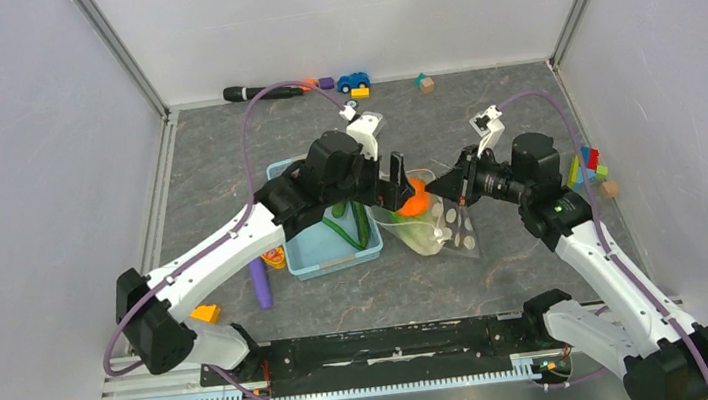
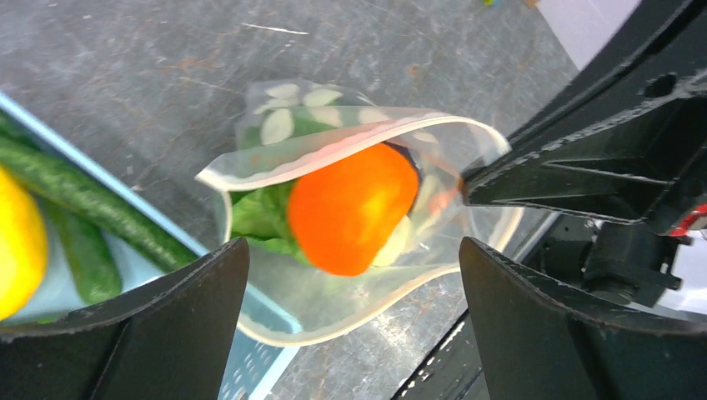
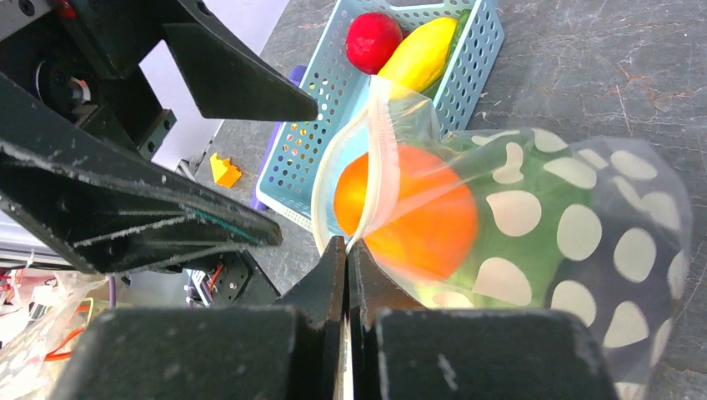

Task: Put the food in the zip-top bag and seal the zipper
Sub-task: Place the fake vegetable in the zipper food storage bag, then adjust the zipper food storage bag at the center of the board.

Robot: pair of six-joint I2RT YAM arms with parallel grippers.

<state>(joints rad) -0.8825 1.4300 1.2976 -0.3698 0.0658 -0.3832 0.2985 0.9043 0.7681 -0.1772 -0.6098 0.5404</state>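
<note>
The clear dotted zip-top bag (image 1: 439, 233) lies right of the basket, its mouth held open towards the left. My right gripper (image 1: 457, 191) is shut on the mouth edge at the white zipper (image 3: 380, 158); in its wrist view the gripper (image 3: 347, 247) pinches that strip. An orange round piece (image 2: 354, 208) sits in the bag mouth, over green lettuce (image 2: 258, 217). The grey table (image 3: 659, 308) shows through the bag. My left gripper (image 2: 352, 258) is open and empty just above the mouth (image 1: 407, 192). Cucumbers (image 2: 83, 208), a yellow piece (image 3: 421, 54) and a red piece (image 3: 373, 40) lie in the basket.
The light-blue lattice basket (image 1: 308, 253) stands left of the bag. A long purple rod (image 1: 259, 283) and a small yellow block (image 1: 205, 315) lie on its left. A microphone (image 1: 262, 92) and a toy car (image 1: 353, 81) lie by the back wall. Coloured blocks (image 1: 588, 171) sit at the right.
</note>
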